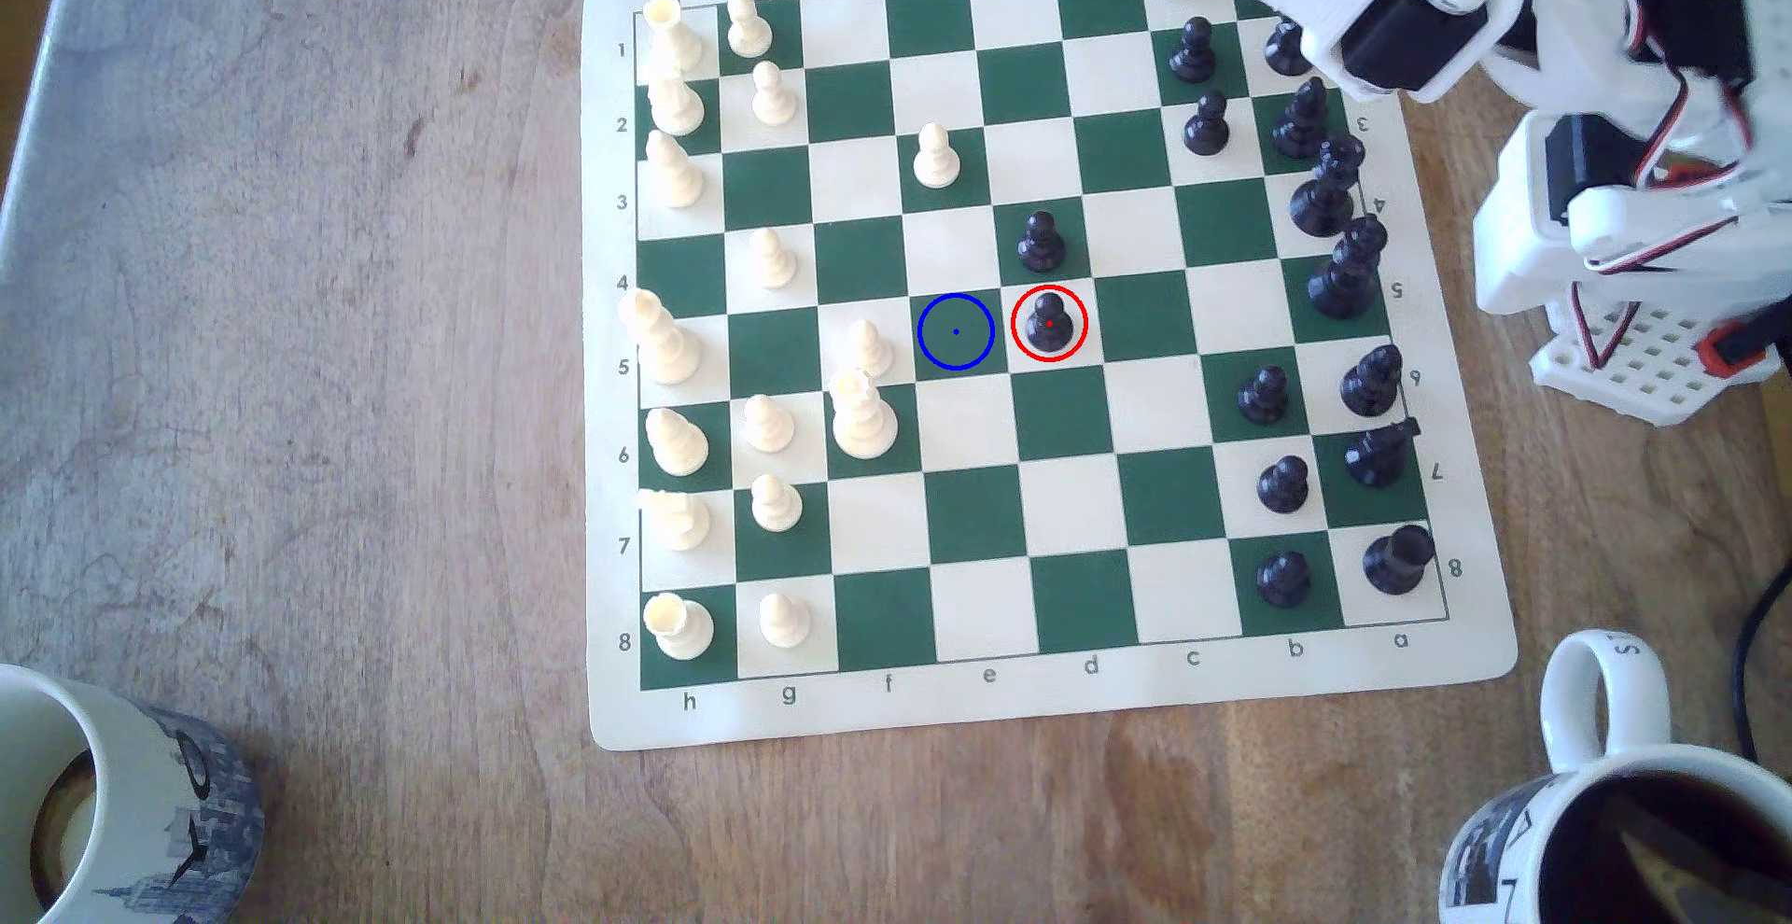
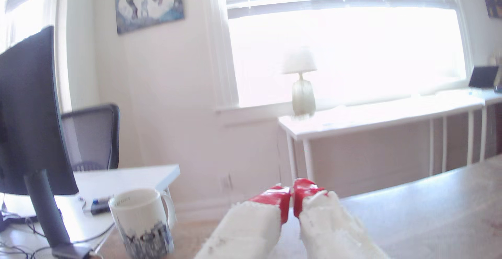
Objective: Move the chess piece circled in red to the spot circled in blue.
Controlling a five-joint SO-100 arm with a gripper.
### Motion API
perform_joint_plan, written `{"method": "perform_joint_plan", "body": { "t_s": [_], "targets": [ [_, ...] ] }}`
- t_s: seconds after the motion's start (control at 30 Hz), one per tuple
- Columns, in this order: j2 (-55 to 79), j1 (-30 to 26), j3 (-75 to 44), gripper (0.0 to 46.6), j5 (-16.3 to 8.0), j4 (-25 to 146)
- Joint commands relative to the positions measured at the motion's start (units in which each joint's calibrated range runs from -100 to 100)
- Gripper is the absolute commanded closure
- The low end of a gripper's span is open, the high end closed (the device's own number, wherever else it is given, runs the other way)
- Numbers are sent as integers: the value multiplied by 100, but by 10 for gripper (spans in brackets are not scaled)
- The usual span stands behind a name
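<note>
— Distance first: the small glossy black pawn [image 1: 1048,323], upright on its red-ringed cream square, stands well apart from the white tool with red tips [image 2: 292,200], out toward the exterior view's lower left of it.

— And the dark green blue-ringed square [image 1: 956,332]?

— Just beyond the pawn, farther from the tool.

— Tool's state?

— Tips nearly together, holding nothing, raised off the green-and-cream chessboard mat [image 1: 1067,701].

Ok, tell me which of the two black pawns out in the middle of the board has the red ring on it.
The chess piece on the cream square right of the blue-ringed spot in the exterior view. The other advanced black pawn, on the green square just above it, is unmarked.
</note>
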Motion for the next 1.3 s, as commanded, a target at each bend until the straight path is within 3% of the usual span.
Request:
{"method": "perform_joint_plan", "body": {
  "t_s": [0.0, 0.07, 0.17, 0.3, 0.33, 0.53, 0.57, 0.7, 1.1, 1.27],
  "targets": [
    [874, -56, -1258, 464, 0, 1600],
    [1341, -126, -1603, 464, -5, 2100],
    [1731, -282, -1766, 464, -269, 2092],
    [2028, -259, -1956, 456, -313, 2223],
    [2028, -259, -1983, 422, -313, 2264],
    [2843, -251, -2763, 377, -278, 3107],
    [3259, -228, -3361, 362, -239, 3705],
    [3590, -361, -3497, 345, -93, 4295],
    [5339, -298, -4377, 310, -190, 5302],
    [5746, -353, -4440, 294, -112, 5327]
  ]
}}
